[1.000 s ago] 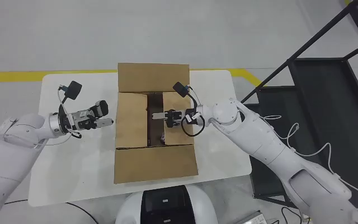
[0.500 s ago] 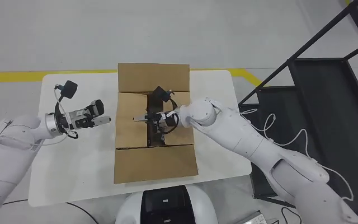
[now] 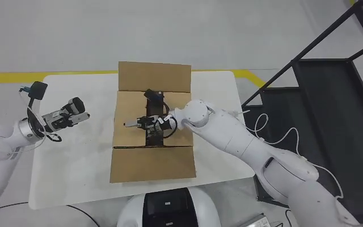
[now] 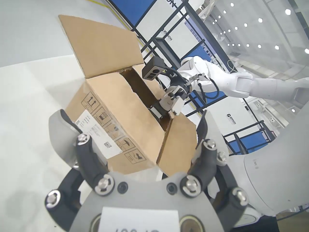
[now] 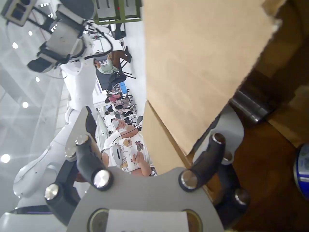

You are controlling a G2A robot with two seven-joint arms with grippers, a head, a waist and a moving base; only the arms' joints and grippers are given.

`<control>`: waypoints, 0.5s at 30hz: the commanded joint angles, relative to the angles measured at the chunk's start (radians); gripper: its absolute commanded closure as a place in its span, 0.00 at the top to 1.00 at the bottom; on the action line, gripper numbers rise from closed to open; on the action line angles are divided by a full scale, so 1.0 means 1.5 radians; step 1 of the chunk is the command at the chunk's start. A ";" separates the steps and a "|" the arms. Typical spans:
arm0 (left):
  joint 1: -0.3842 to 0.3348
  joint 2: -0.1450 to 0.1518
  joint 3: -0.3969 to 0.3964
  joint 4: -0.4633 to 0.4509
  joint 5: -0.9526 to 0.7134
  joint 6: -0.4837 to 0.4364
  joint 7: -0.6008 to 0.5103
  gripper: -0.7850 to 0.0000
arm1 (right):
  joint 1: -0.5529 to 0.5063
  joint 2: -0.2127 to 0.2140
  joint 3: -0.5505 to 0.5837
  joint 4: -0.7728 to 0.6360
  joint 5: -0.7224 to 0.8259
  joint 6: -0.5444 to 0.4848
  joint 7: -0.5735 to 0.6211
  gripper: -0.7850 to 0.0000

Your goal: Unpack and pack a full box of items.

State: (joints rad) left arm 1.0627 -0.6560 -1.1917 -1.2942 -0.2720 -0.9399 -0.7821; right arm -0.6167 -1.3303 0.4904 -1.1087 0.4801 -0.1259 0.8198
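Observation:
The cardboard box [image 3: 153, 76] stands mid-table with its far and near flaps folded outward. My right gripper [image 3: 131, 122] is over the box's left inner flap [image 3: 128, 110]. In the right wrist view it [image 5: 154, 121] is open and straddles that flap [image 5: 193, 61], one finger under it inside the box and one outside. The dark interior holds a blue-and-white item [image 5: 301, 167], mostly hidden. My left gripper [image 3: 84, 117] hovers over the table to the left of the box, open and holding nothing [image 4: 132, 124]. It faces the labelled side of the box [image 4: 113, 97].
The white table [image 3: 79, 164] has bare room left of the box and at the near left. A black metal staircase [image 3: 317, 85] stands past the table's right edge. A yellow floor line [image 3: 57, 75] runs behind the table.
My right gripper has crossed the box opening leftward onto the left flap. The box has shifted slightly left. My left gripper has drawn back to the left, away from the box.

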 commanded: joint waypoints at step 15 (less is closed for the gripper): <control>0.071 0.011 -0.085 -0.007 -0.040 -0.039 0.045 1.00 | 0.070 -0.084 -0.054 -0.019 -0.053 -0.102 -0.021 1.00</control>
State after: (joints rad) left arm 1.1558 -0.6416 -1.3060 -1.3062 -0.3270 -0.9908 -0.7216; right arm -0.5242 -1.4369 0.4281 -1.1676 0.3986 -0.2832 0.7933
